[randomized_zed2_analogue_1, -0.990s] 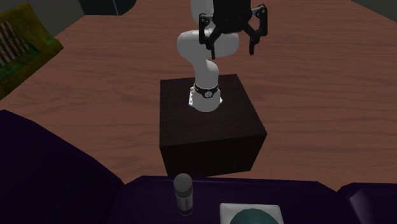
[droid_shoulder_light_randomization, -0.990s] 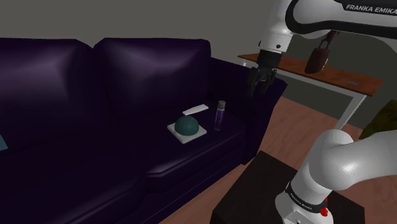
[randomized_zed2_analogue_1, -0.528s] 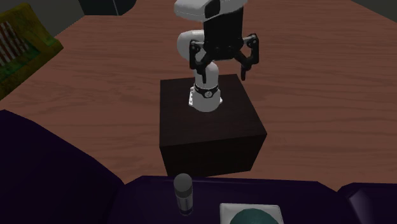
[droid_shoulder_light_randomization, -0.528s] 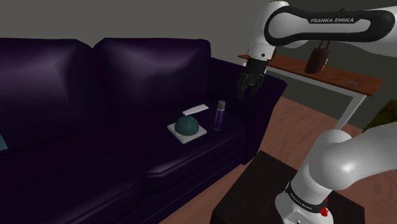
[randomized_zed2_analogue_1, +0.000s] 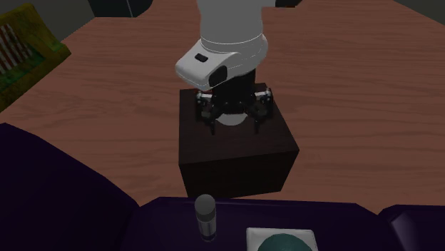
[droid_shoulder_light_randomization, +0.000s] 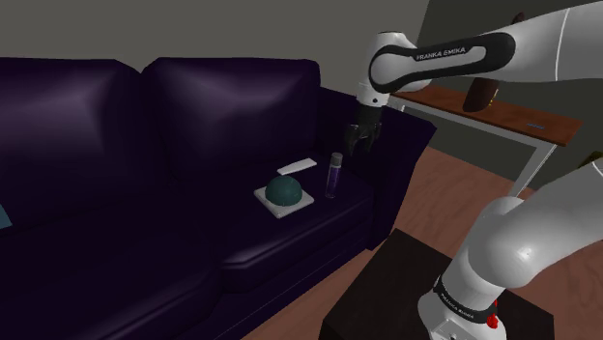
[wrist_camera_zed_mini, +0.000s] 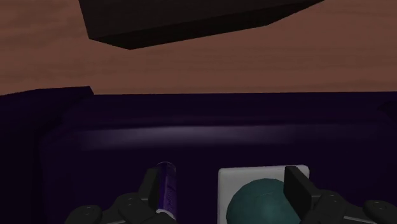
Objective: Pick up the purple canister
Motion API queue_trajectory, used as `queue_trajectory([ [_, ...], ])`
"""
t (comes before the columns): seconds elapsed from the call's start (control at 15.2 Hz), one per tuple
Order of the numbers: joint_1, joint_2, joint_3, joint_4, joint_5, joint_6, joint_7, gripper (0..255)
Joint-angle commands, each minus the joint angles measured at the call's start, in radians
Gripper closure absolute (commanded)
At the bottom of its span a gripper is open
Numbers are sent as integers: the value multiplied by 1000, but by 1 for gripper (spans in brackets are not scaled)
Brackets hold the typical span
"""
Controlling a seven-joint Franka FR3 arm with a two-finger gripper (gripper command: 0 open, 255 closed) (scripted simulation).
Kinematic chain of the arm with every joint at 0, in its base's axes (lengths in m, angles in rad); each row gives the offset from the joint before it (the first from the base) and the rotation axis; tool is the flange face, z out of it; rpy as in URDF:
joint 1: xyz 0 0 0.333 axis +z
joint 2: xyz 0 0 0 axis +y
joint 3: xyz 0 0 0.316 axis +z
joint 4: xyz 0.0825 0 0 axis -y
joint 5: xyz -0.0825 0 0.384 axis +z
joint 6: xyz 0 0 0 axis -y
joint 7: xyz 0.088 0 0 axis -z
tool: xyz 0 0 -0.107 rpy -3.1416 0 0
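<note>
Nearest sits the dark stand [droid_shoulder_light_randomization: 387, 290]. Past it the tool [droid_shoulder_light_randomization: 359, 143] hangs over the dark purple sofa's [droid_shoulder_light_randomization: 193, 116] end, fingers spread wide, gripping nothing. Below it, the purple canister [droid_shoulder_light_randomization: 333, 175] stands upright on the seat cushion, beside a teal dome [droid_shoulder_light_randomization: 286, 191] on a white plate [droid_shoulder_light_randomization: 300, 205].

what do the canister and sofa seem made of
The canister has a purple body with a bright streak along it, so smooth and glossy; plastic or metal, hard to tell. The sofa is dark purple with soft sheen on its cushions, suggesting leather or a leather-like cover.
</note>
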Motion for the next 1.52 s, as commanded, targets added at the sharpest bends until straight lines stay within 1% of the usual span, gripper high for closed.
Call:
queue_trajectory([
  [0.0, -3, 86, -16, 39, -7, 47, -23, 0],
  [0.4, -14, 303, -51, 142, -15, 160, -77, 0],
  [0.66, -24, 438, -67, 225, -10, 211, -110, 0],
  [1.12, -26, 480, -68, 176, 1, 302, -117, 0],
  [1.25, -26, 484, -68, 172, 2, 310, -118, 0],
  [1.32, -26, 483, -67, 171, 2, 310, -117, 255],
  [1.45, -26, 482, -68, 170, 2, 310, -118, 255],
])
